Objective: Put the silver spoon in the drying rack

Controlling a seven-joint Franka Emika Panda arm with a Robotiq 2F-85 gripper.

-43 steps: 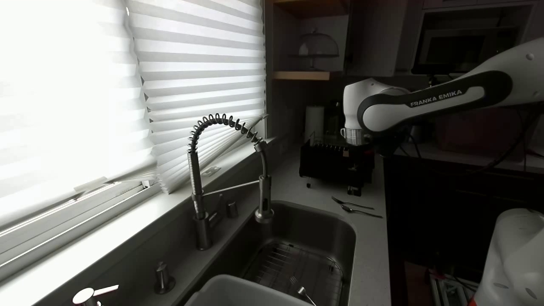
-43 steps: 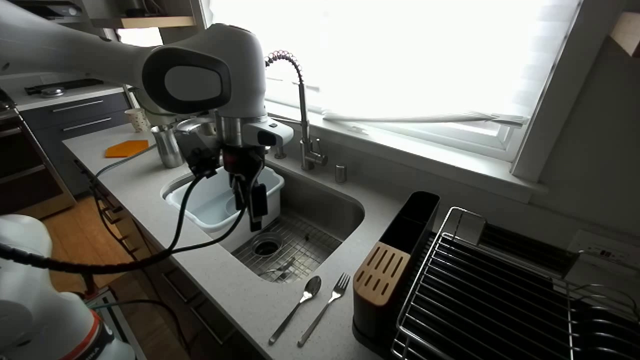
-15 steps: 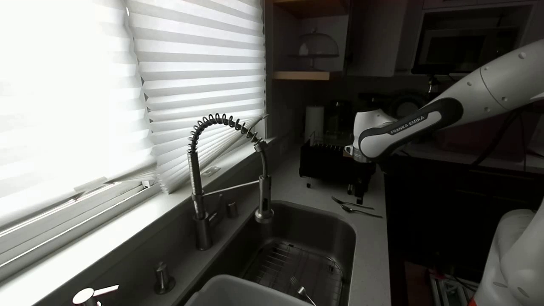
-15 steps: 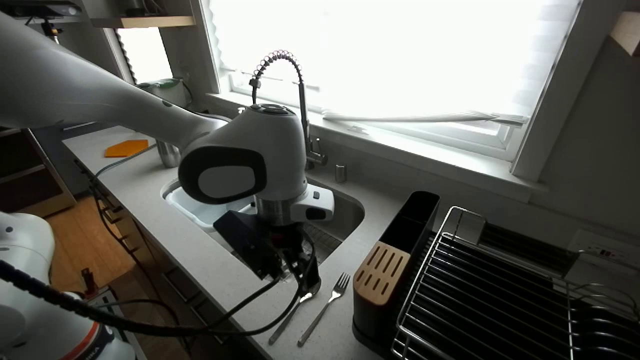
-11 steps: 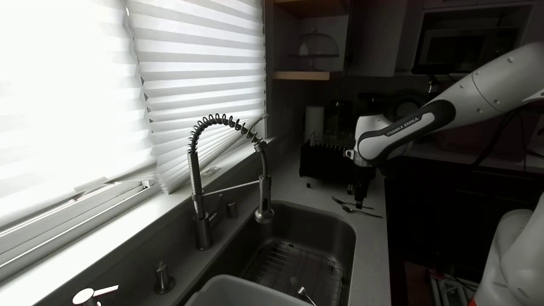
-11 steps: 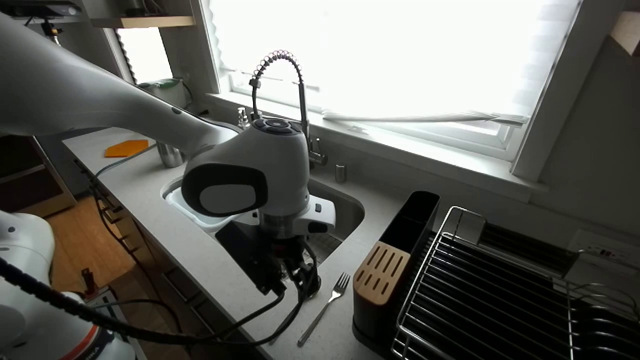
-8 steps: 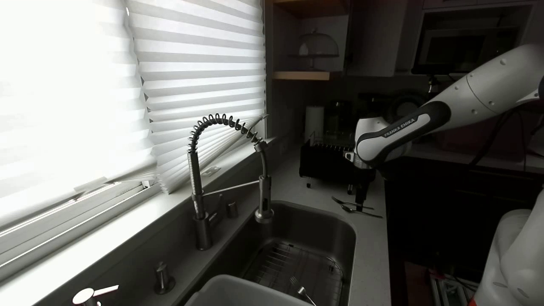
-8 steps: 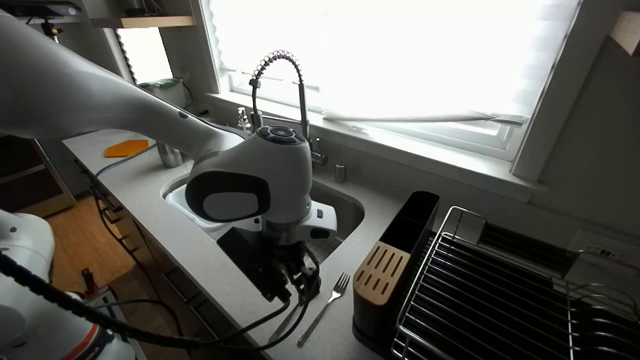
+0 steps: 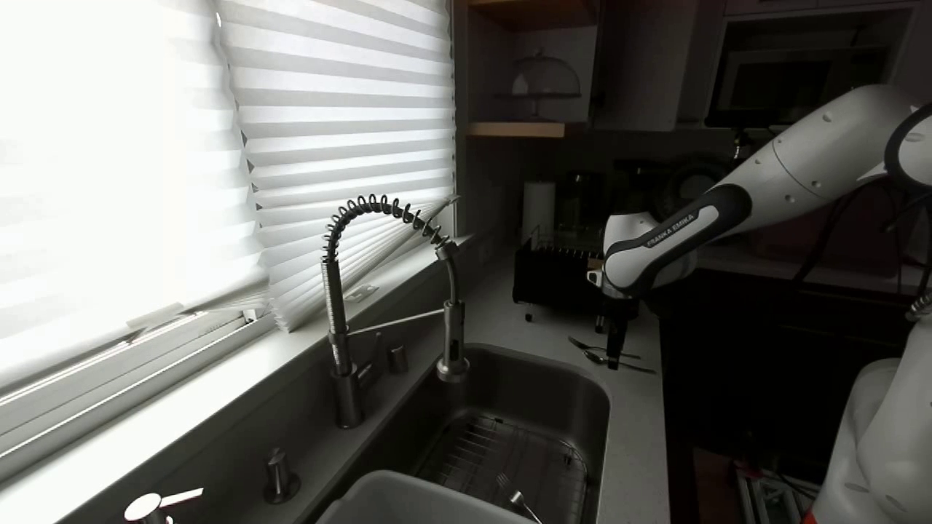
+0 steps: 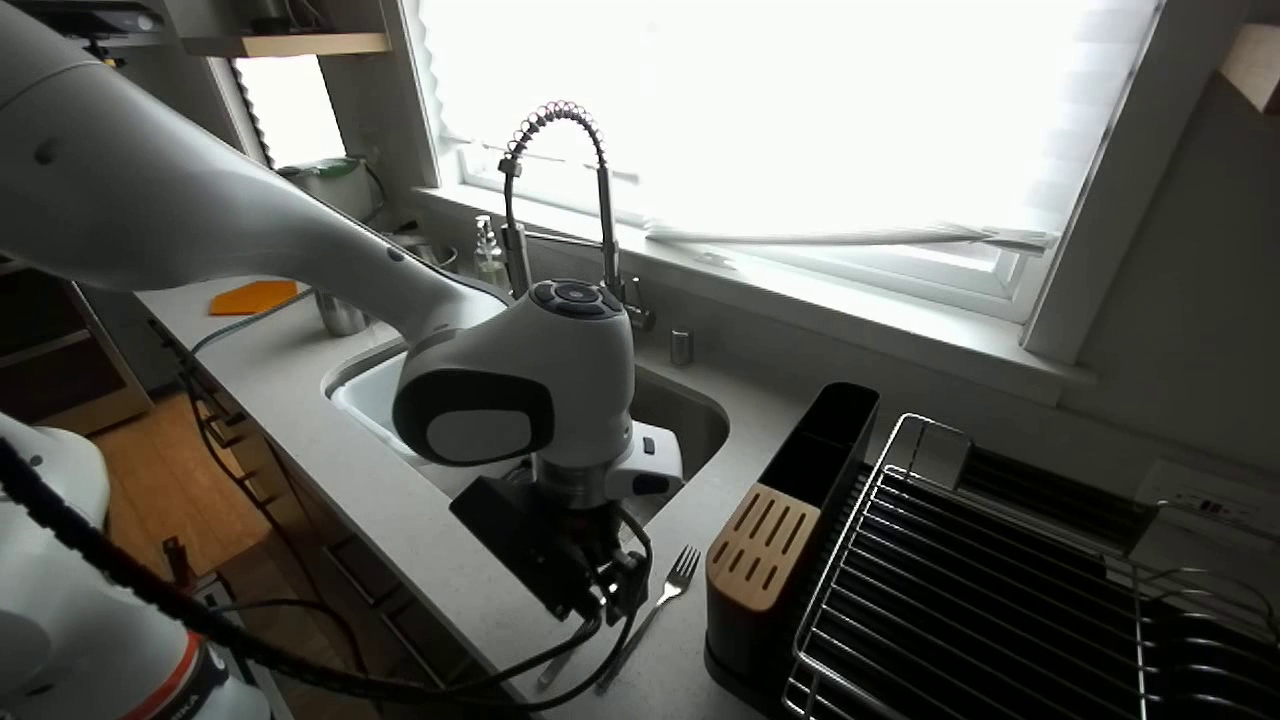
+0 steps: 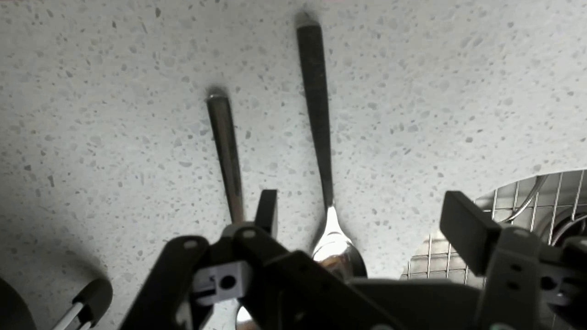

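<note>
Near the long edge of the table (image 10: 390, 500) which is turned away from the window (image 10: 820, 130), the silver spoon (image 11: 322, 142) is seen lying flat, its handle directed to this edge. Over it the gripper (image 11: 367, 217) is held in a released state: its two fingers (image 11: 468, 231) are spread well apart, and in the wrist view the neck and the bowl of the spoon are shown between them, closer to one finger. Whether the table is touched by the fingertips cannot be told. Beside the spoon, along the same edge, a fork (image 11: 228, 151) is laid almost parallel, partly hidden by the gripper. Beyond the fork the drying rack (image 9: 553, 280) is placed, and on its side toward the fork a black holder (image 10: 735, 640) with slotted wooden insert can be seen. Between the two long edges, the steel sink (image 9: 542, 389) is set into the table; in it a tub (image 9: 429, 502) and a second fork (image 9: 516, 498) are found. Toward the corner at the opposite end from the rack, an orange flat piece (image 10: 254, 297) is laid.
</note>
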